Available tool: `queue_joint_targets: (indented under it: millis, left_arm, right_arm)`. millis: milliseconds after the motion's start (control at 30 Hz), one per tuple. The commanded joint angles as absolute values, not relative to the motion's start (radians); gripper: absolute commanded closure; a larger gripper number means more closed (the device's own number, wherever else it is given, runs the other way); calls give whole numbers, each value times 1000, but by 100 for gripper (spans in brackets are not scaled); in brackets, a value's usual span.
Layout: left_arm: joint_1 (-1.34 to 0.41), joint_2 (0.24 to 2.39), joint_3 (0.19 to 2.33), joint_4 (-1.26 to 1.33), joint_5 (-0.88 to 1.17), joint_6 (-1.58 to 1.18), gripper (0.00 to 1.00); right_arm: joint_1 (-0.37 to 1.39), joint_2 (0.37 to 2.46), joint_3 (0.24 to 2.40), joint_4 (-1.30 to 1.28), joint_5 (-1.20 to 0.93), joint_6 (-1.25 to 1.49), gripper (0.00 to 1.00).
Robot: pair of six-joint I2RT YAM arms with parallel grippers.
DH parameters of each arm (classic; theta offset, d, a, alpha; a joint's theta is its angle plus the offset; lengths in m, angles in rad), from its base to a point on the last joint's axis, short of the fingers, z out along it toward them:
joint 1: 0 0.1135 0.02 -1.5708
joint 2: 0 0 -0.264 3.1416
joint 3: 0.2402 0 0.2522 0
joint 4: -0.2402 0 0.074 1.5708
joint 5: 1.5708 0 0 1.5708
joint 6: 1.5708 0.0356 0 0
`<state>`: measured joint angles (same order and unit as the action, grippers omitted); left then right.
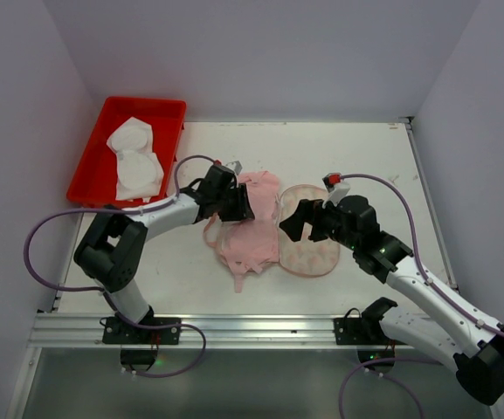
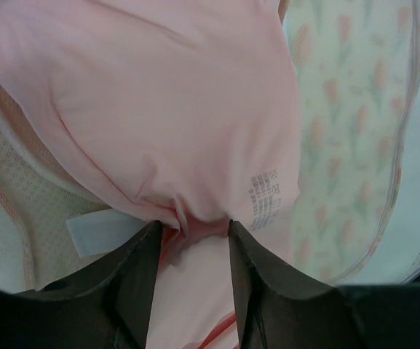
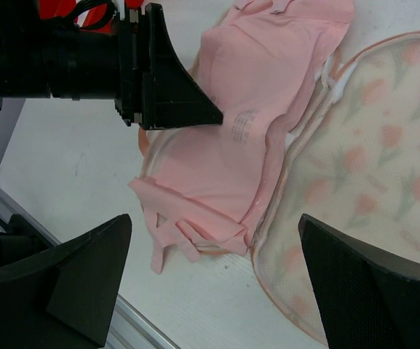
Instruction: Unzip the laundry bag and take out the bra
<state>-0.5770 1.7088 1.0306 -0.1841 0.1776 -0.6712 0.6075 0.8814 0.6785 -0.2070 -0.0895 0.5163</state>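
Biggest worry first: the laundry bag [image 1: 308, 257] itself. It's lying unzipped and opened flat in the middle of the table [image 1: 365, 157], with the bare printed half on the right and the other half on the left under the bra [image 1: 252, 240]. Nothing is pinning it down. The right pincer [image 1: 308, 223] hangs over the bare half with its jaws wide and nothing in them. So if the bra gets pulled left, I'd bet the whole bag slides or lifts along with it.

Next, the bra. The left pincer [image 2: 193, 224] sits on its middle, narrowed about halfway around a small pinched fold of pink fabric. I honestly can't tell if it's biting yet. A fold that thin could just slip out. The bag's mesh lining is right beside the left finger, so it could catch bag and bra together.

Smallest thing: the straps [image 1: 238, 278] trailing off the near edge. They could snag on the bag's rim on the way out.

Headcount, big to small:
- 1 table
- 1 red tray [image 1: 166, 112], far left
- 2 arms, so 2 pincers
- 1 laundry bag (two open halves)
- 1 pink bra
- 1 white bundle [image 1: 134, 157] in the tray; looks like two rounded lobes, can't say if it's one item or two
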Motion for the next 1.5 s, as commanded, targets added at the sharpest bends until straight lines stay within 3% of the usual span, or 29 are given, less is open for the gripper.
queue_joint_targets:
  millis: [0, 100, 167, 400, 567, 667, 700, 800, 1267, 1467]
  left_arm:
    - [-586, 1706, 1074, -129, 199, -675, 55]
    - [-589, 1724, 1072, -120, 218, -680, 64]
    - [-594, 1735, 1072, -111, 221, -680, 64]
    - [-594, 1770, 1077, -138, 184, -672, 56]
    - [-597, 1786, 1078, -141, 189, -660, 55]
    - [-597, 1793, 1083, -130, 199, -650, 68]
    - [-595, 1792, 1085, -124, 213, -644, 85]
    - [-597, 1770, 1092, -120, 222, -623, 100]
    - [-592, 1468, 1316, -268, 166, -353, 100]
    - [-557, 1414, 1494, -452, -26, -160, 100]
  right_arm:
    - [603, 867, 676, -166, -80, 522, 1]
    - [604, 865, 675, -167, -78, 522, 1]
    - [604, 865, 673, -169, -80, 522, 1]
    - [604, 865, 680, -172, -81, 517, 1]
    - [604, 864, 673, -172, -81, 517, 1]
    - [604, 868, 672, -172, -81, 520, 1]
    - [604, 870, 673, -172, -80, 519, 1]
    - [604, 870, 676, -172, -72, 512, 1]
    - [603, 712, 692, -207, -2, 491, 1]
    - [604, 628, 678, -219, 52, 485, 1]
